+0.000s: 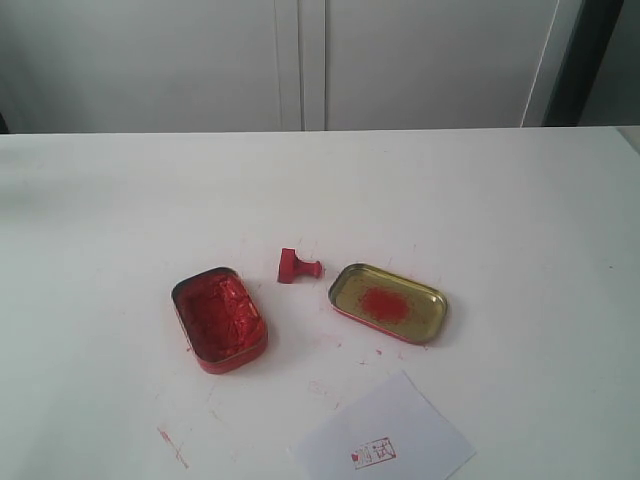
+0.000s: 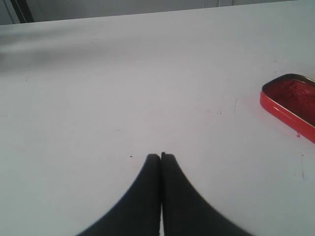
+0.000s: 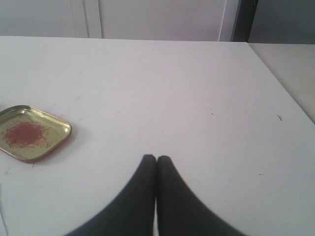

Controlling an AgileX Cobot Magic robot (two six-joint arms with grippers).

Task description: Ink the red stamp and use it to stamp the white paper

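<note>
Exterior: thin white rectangular paper sheet (image 1: 385, 440) at the worktop's (image 1: 520, 230) near edge bears a red imprint (image 1: 373, 453). The small red plastic stamp (image 1: 297, 267) lies tipped farther back, ungripped. Stamping appears done.
Left wrist: left gripper (image 2: 161, 157) closed, empty.
Right wrist: right gripper (image 3: 156, 158) closed, empty.

One stamp (image 1: 297, 267), tin (image 1: 232, 357), lid (image 1: 350, 289), paper (image 1: 402, 414).

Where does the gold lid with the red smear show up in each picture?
Exterior view: gold lid right of centre, beside the red stamp.
Left wrist view: not in it.
Right wrist view: gold lid at the frame's edge, to one side of the right gripper.
Shared landmark: the white table.
</note>
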